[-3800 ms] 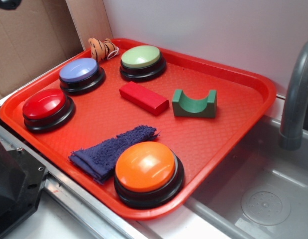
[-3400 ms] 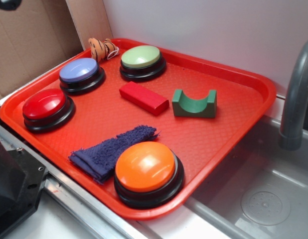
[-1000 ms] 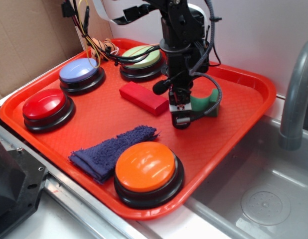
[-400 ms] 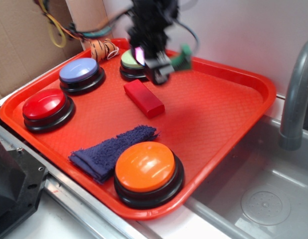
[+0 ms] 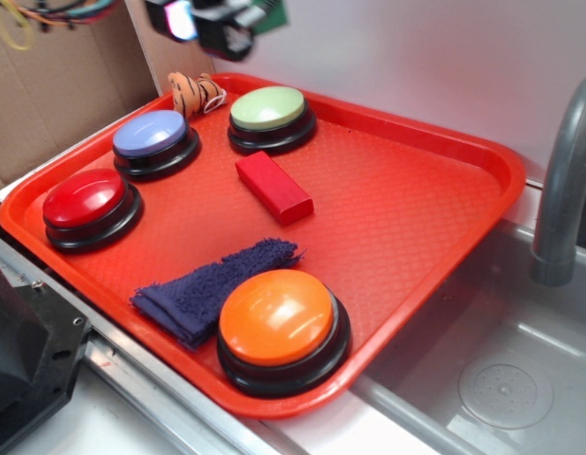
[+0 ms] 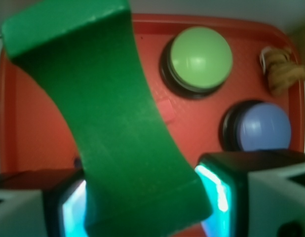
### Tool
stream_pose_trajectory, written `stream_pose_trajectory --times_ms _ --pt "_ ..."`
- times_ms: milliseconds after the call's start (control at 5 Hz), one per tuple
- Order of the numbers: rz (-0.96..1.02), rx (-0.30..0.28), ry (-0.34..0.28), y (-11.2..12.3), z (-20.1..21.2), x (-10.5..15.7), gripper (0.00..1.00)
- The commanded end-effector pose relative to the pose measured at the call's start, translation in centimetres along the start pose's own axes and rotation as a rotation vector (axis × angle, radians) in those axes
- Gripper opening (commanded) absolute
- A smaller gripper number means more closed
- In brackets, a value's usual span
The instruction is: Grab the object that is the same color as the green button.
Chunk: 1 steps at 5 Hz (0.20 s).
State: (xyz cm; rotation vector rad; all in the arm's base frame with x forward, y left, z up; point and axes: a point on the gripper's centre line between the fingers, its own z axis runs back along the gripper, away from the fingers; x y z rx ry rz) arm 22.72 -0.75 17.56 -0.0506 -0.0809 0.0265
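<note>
Up at the top-left, high above the red tray [image 5: 483, 180], the gripper [image 5: 222, 24] is clamped on the green block [image 6: 108, 118], which sits right between its jaws, long axis running straight out from them, with the green button [image 6: 201, 58] far below

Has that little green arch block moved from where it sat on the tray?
Yes. The green block has left the red tray, lifted in the gripper above the green button.
</note>
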Motion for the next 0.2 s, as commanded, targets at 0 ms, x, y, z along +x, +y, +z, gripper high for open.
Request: stream_pose_trajectory --times_ms 0 --pt "0.033 -0.008 -0.096 -0.31 2.31 -2.22 0.0"
